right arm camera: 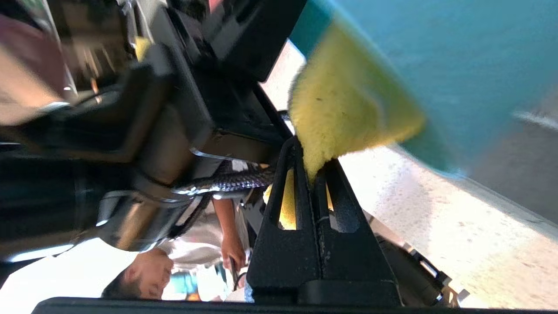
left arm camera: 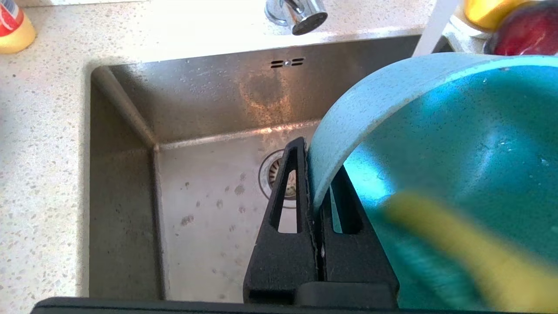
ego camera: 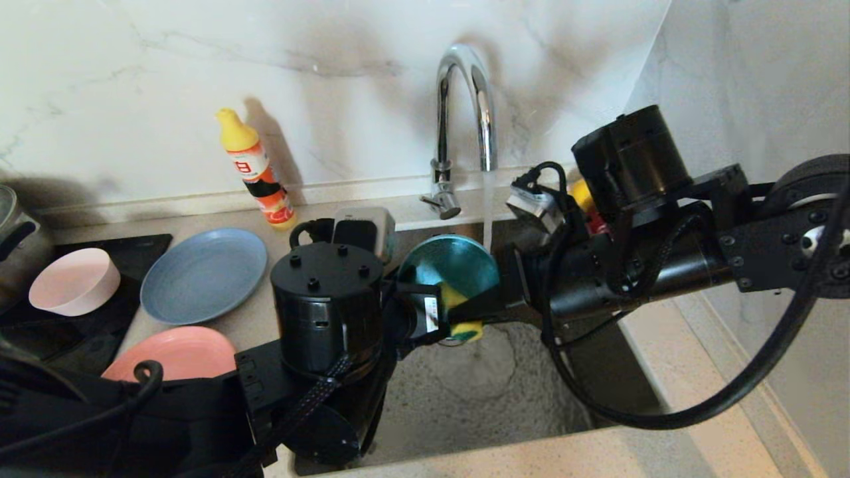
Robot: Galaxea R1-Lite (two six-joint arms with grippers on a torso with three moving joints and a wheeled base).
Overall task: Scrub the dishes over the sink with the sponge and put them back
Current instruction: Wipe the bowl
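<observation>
Over the sink [ego camera: 465,392], the left tool [left arm camera: 316,192] is clamped on the rim of the teal bowl [ego camera: 451,265], one finger inside the wall and one outside, holding the bowl tilted on edge above the basin with its hollow facing the other arm. The right tool [right arm camera: 311,170] is closed on the yellow sponge [right arm camera: 344,109], pinching its lower edge, and the sponge is pressed against the inside of the teal bowl near the bottom of its hollow. A thin stream runs from the tap [ego camera: 465,113] and falls just behind the bowl's far rim; drops show on the bowl's inner surface in the left wrist view. So the scrubbing of this piece looks to be under way, not finished. The other three dishes rest on the table to the left of the sink: the pale pink bowl [ego camera: 74,281] on a dark mat at the far left, the blue-grey plate [ego camera: 202,273] beside it, and the salmon-pink plate [ego camera: 174,350] nearer the robot, partly hidden by the left arm. Whether any of them has been washed cannot be told from how they lie. As far as can be judged, the teal bowl has yet to go back to the table, and any dish not yet scrubbed must follow it over the sink.
</observation>
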